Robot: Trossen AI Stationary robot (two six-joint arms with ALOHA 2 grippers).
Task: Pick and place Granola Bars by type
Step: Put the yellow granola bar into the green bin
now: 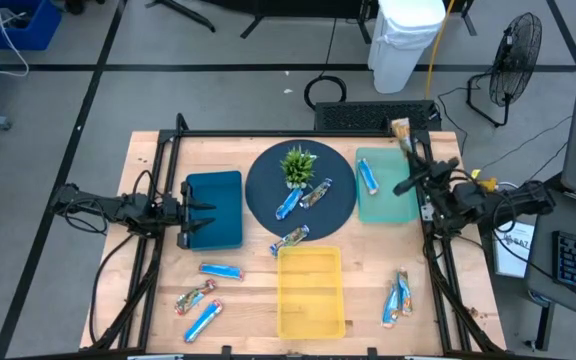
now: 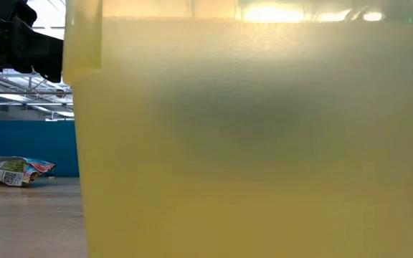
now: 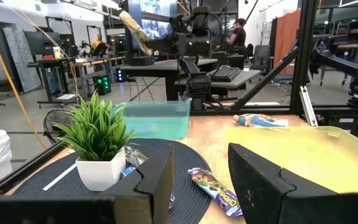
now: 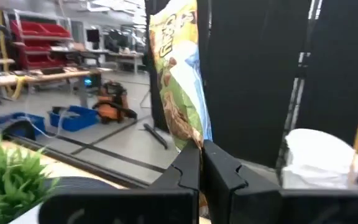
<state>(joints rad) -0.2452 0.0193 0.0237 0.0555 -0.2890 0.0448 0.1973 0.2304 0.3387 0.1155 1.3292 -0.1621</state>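
Granola Bars lie scattered. One blue bar (image 1: 368, 177) is in the teal tray (image 1: 393, 205). Two bars (image 1: 288, 203) (image 1: 315, 193) rest on the dark round mat (image 1: 268, 180) beside the plant (image 1: 298, 165). Others lie on the wood, such as (image 1: 290, 238), (image 1: 221, 270), (image 1: 194, 298), (image 1: 202, 320) and a pair (image 1: 398, 298). My right gripper (image 1: 408, 143), near the table's far right edge, is shut on an orange-green bar (image 4: 176, 74). My left gripper (image 3: 197, 186) waits open over the blue tray (image 1: 218, 190). My right gripper pinches one end of the orange-green bar (image 4: 188, 140) between its two fingers (image 4: 225, 171). The fingers lie level and point toward the table's far edge. The rest of the bar (image 1: 401, 128) sticks out past the fingertips, tilted and clear of the table.
A yellow tray (image 1: 311, 320) stands at the near middle and fills most of the low view (image 2: 264, 143). Black frame rails (image 1: 438, 270) run along both table sides. A fan (image 1: 516, 50) and a white bin (image 1: 406, 40) stand beyond the far edge.
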